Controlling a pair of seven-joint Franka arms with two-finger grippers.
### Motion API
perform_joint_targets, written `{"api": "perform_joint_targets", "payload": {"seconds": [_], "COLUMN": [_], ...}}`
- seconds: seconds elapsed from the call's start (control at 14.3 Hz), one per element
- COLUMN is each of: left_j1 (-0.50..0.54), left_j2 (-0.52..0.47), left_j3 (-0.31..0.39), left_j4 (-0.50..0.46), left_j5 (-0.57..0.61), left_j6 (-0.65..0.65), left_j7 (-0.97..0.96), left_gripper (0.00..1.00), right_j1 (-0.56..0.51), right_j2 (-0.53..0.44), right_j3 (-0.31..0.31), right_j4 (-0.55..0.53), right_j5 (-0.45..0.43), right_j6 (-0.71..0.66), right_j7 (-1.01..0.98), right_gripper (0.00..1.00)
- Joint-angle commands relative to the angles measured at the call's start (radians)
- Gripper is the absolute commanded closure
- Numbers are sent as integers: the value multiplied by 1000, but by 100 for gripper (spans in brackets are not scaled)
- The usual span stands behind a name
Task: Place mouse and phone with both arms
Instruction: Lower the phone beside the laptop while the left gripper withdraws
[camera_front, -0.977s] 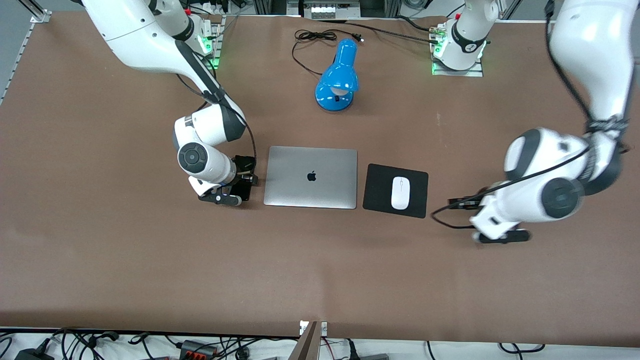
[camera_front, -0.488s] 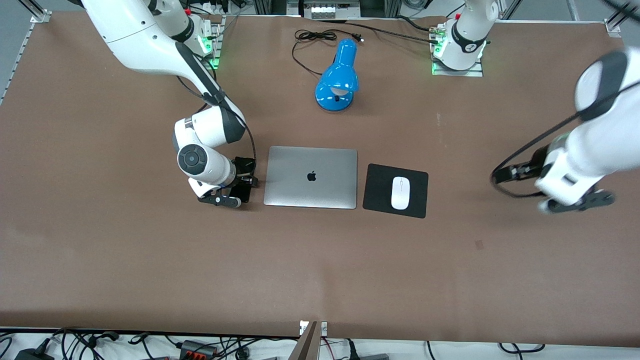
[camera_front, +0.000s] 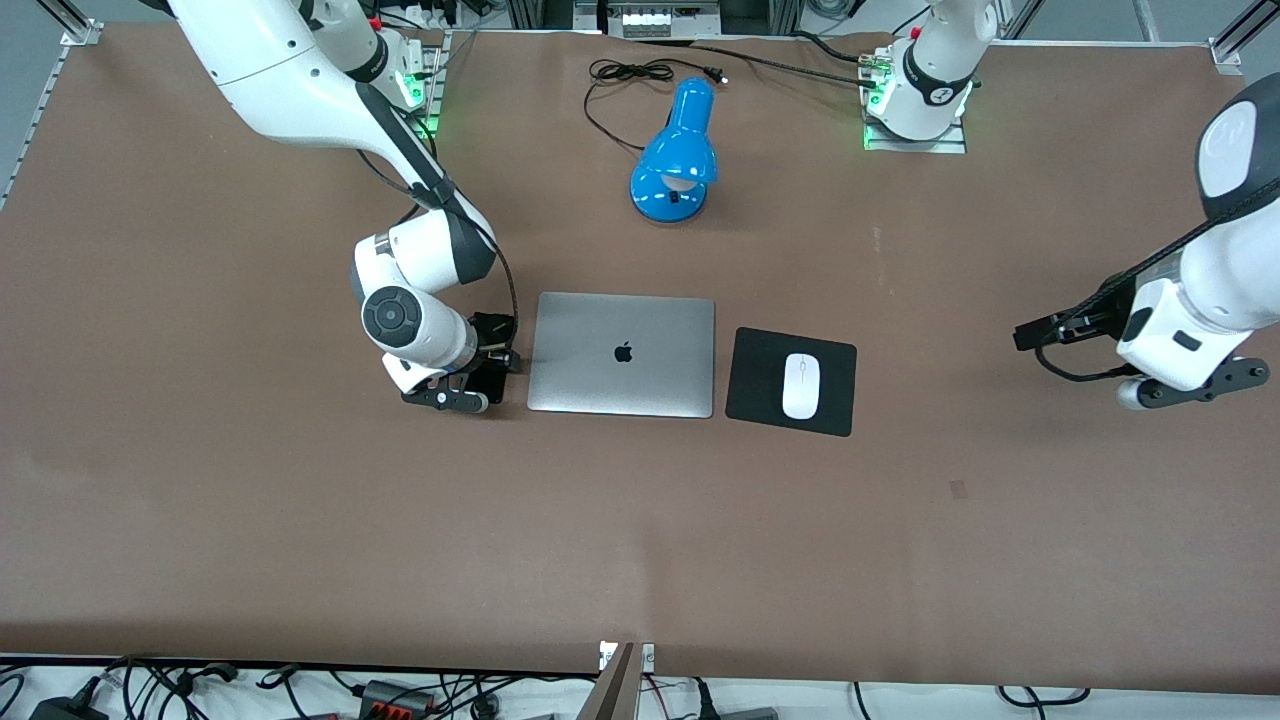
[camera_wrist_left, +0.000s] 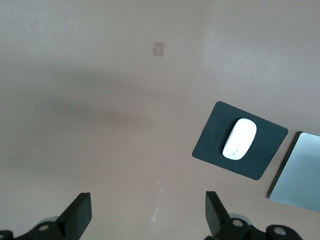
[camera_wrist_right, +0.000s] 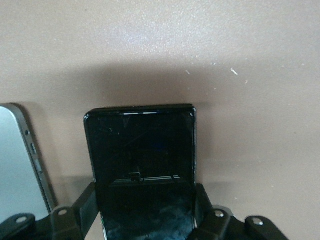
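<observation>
The white mouse (camera_front: 801, 385) lies on a black mouse pad (camera_front: 758, 372) beside the closed silver laptop (camera_front: 622, 353); it also shows in the left wrist view (camera_wrist_left: 239, 138). My right gripper (camera_front: 484, 372) is low at the laptop's edge toward the right arm's end of the table. It is shut on the black phone (camera_front: 488, 383). In the right wrist view the phone (camera_wrist_right: 140, 145) sits between my right gripper (camera_wrist_right: 145, 200) fingers. My left gripper (camera_front: 1045, 330) is open and empty over bare table toward the left arm's end; its fingertips (camera_wrist_left: 80, 212) frame bare table.
A blue desk lamp (camera_front: 678, 155) lies farther from the front camera than the laptop, with its black cable (camera_front: 630, 75) coiled near the table's edge. The laptop's edge (camera_wrist_right: 20, 160) shows beside the phone.
My left arm has swung away from beside the mouse pad toward the left arm's end of the table. My right gripper has barely shifted with the phone.
</observation>
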Motion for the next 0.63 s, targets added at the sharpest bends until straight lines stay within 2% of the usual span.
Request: {"api": "perform_joint_targets", "payload": {"seconds": [0.0,0.07,0.28,0.56], "left_j1": [36,41,39,39], "left_j2": [-90,-103,-90,-68], "left_j3": [-14,-14,-14,-6], "left_j4": [-128,-143,-108,-81], "left_j5": [-19,-19,-17,-5], "left_j6": [85,113,109,104], "left_j7": [10,11,24,67], "left_gripper": [0,0,0,0], "right_j1": [10,2,-1,-31], "right_j2": [17,14,-49,-125], "right_j3": [-2,-2,-8,-13], "right_j4": [30,31,60,195], "right_j5": [7,8,4,-6], "right_j6": [-2,-3,-54,-265], "right_j7": [18,13,-7,-30], "right_gripper": [0,0,0,0]}}
